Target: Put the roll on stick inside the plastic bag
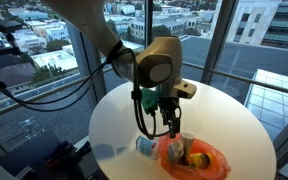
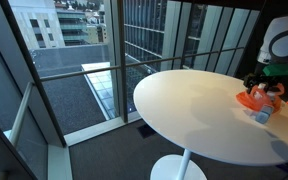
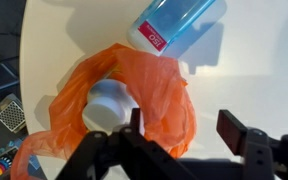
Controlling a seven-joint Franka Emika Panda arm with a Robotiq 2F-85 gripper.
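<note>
Gripper (image 3: 184, 135) is showing along the bottom edge of the wrist view, its two dark fingers (image 3: 232, 128) standing wide apart with nothing clamped between them. Just above them in that frame an orange plastic bag (image 3: 154, 90) is lying crumpled on the white round table (image 3: 254, 60), its mouth gaping toward the left, and a white round thing (image 3: 109, 103) is sitting inside the bag left of centre. The roll-on stick (image 3: 179, 22), a blue body with a white cap and a red label, is lying on its side at the top centre of the frame. It is resting outside the bag on the bare tabletop, with its cap end right at the bag's upper edge; whether the two are touching is hard to tell.

In an exterior view the gripper (image 1: 162, 125) is hanging from the arm just above the bag (image 1: 209, 160) at the lower right of the table (image 1: 114, 110), and the roll-on stick (image 1: 144, 147) is lying just left of the bag. Something yellow (image 1: 196, 158) is showing inside the bag. In an exterior view from farther off, the gripper (image 2: 264, 80), the bag (image 2: 250, 99) and the roll-on stick (image 2: 263, 115) are crowding the right edge of the frame on the table (image 2: 184, 110). Tall windows (image 1: 254, 30) are looking out on city buildings behind.
</note>
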